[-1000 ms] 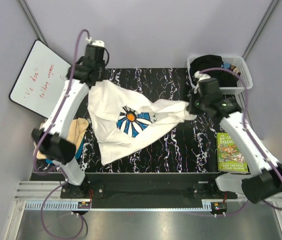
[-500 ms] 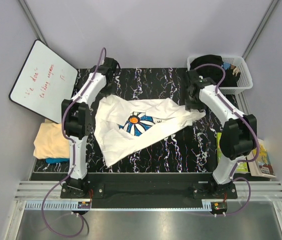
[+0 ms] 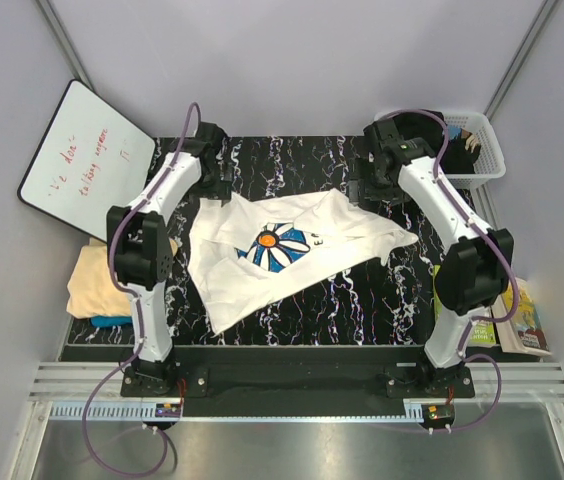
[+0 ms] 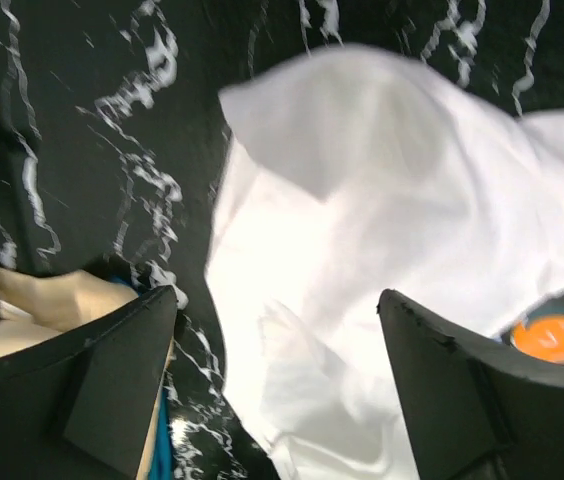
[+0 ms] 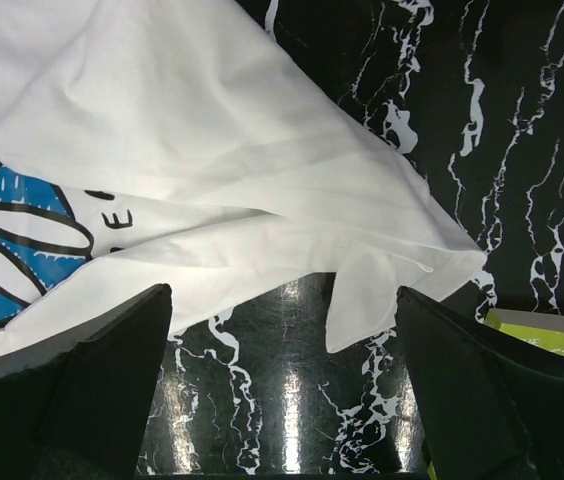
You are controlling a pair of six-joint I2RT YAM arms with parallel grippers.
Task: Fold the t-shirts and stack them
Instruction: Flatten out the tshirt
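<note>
Top view. White daisy t-shirt lies print-up on the black marbled table, loosely spread, skewed and wrinkled, with no fold in it yet. Left gripper sits at its far-left corner and right gripper at its far-right edge; jaw state unreadable from here. Peach t-shirt rests on a teal t-shirt at the table's left edge, apart from the white one. Probably a stack of 2 already made; fold quality can't be judged. Basket at far right holds dark cloth.

Left wrist view. Left gripper is spread wide and empty, hanging above a bulged corner of the white shirt. Peach and teal cloth show at lower left.

Right wrist view. Right gripper is also wide and empty, above the pointed sleeve and the lettering. Book lies near the sleeve tip. Judgement: folding the white shirt and stacking it both remain.
</note>
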